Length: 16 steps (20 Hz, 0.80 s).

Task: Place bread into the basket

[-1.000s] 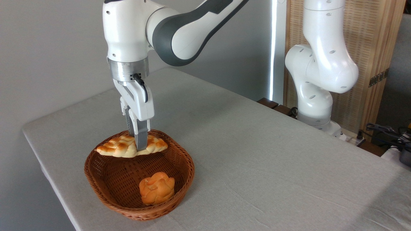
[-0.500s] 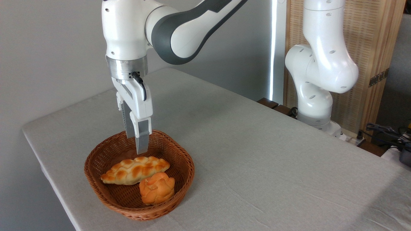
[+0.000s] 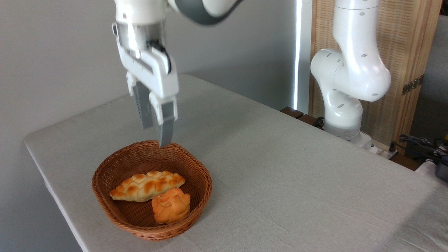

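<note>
The bread (image 3: 147, 186) is lying in the basket (image 3: 115, 213) now, stretched across the middle, its right end touching the small round bun (image 3: 171, 205) that is sitting nearer the front rim. A second ago that loaf was hanging clamped between the fingers over the back rim; half a second ago it was already down where it is lying now, and it is not shifting since. The bun is sitting exactly where it was. The gripper (image 3: 156, 135) is the thing that is moving: it is rising clear, fingers apart and holding nothing, its tips now hanging above the back rim instead of dipping inside the basket. The basket is resting near the front left corner of the table (image 3: 280, 182), which is wearing a pale grey cloth with a few soft creases. Farther back on the right, the arm's white base (image 3: 344, 105) is standing at the table's far edge. Behind it a slatted wooden screen (image 3: 402, 52) is filling the corner, dark cables (image 3: 420, 143) are trailing at the right edge, and a plain grey wall (image 3: 52, 70) is running along the back.
</note>
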### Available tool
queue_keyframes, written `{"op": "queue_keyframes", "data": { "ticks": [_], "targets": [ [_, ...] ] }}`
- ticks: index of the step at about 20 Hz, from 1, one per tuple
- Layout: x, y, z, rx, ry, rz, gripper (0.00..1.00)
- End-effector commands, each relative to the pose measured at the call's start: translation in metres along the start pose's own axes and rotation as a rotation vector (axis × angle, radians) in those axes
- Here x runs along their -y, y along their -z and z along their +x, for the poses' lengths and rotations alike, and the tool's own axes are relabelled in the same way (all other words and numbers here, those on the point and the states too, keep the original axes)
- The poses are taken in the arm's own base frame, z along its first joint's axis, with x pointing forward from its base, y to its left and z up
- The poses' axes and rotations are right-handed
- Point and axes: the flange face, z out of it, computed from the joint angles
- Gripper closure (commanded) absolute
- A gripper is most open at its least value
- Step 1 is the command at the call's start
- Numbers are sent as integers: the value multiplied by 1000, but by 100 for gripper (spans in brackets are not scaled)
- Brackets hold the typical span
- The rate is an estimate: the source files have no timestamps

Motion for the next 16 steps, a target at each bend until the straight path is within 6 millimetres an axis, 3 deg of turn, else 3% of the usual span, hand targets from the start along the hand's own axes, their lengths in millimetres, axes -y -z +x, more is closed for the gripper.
{"op": "queue_keyframes", "data": {
  "ticks": [1, 6, 16],
  "targets": [
    [17, 28, -15, 43, 68, -89, 0],
    [35, 42, -35, 18, 120, -104, 0],
    [26, 41, -29, 64, 78, -62, 0]
  ]
}}
